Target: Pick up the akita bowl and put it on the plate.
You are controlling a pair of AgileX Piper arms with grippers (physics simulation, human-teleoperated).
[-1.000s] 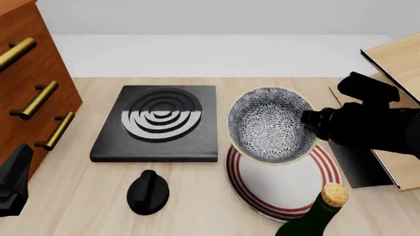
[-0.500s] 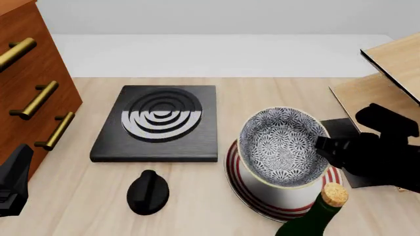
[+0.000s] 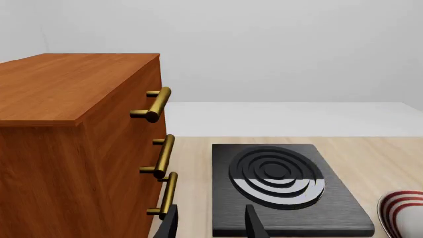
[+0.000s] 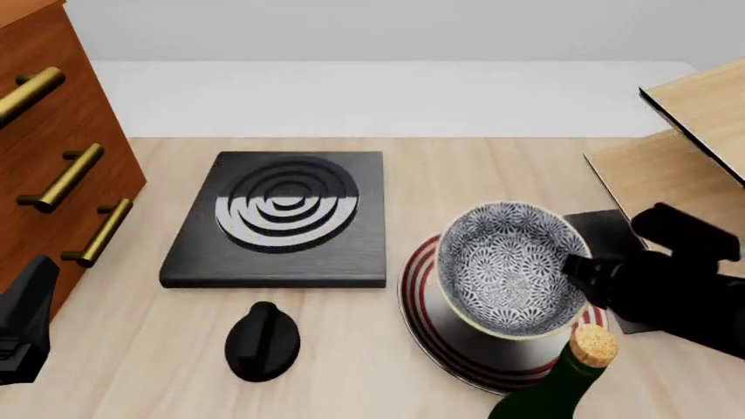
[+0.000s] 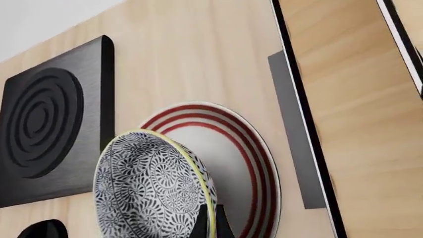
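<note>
The akita bowl (image 4: 510, 266), blue-black and white patterned with a pale yellow rim, hangs tilted low over the plate (image 4: 427, 327). I cannot tell whether its base touches the plate. My right gripper (image 4: 577, 270) is shut on the bowl's right rim. In the right wrist view the fingers (image 5: 210, 222) pinch the bowl's (image 5: 148, 183) rim, with the red-ringed plate (image 5: 248, 163) behind it. My left gripper (image 4: 23, 327) rests at the near left, far from both. In the left wrist view the left gripper (image 3: 211, 225) is open and holds nothing.
A black square slab (image 4: 285, 218) with raised rings lies left of the plate, a black knob (image 4: 262, 340) in front of it. A green corked bottle (image 4: 577, 371) stands just near of the plate. A wooden drawer cabinet (image 4: 52, 148) is at left, wooden shelving (image 4: 686, 131) at right.
My right gripper has carried the bowl toward the near side and down, from above the plate's far edge to low over the plate. The left arm has not moved.
</note>
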